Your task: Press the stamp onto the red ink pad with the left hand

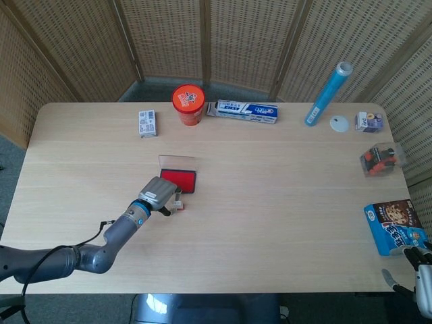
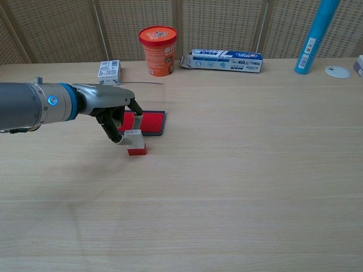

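Overhead head view (chest lower, nearer)

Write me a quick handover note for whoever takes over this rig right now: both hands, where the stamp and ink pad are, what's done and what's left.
Left hand: closed around the top of the stamp, fingers on its white upper part; a firm grip cannot be confirmed.
Right hand: parked off the table's near right corner, holding nothing; finger pose unclear.
Stamp: upright on the table, just in front of the red ink pad.
Ink pad: lid open, red surface exposed, partly hidden behind the left hand.
Done: left hand has reached the stamp.
Left: lift the stamp, carry it over the pad and press it down.
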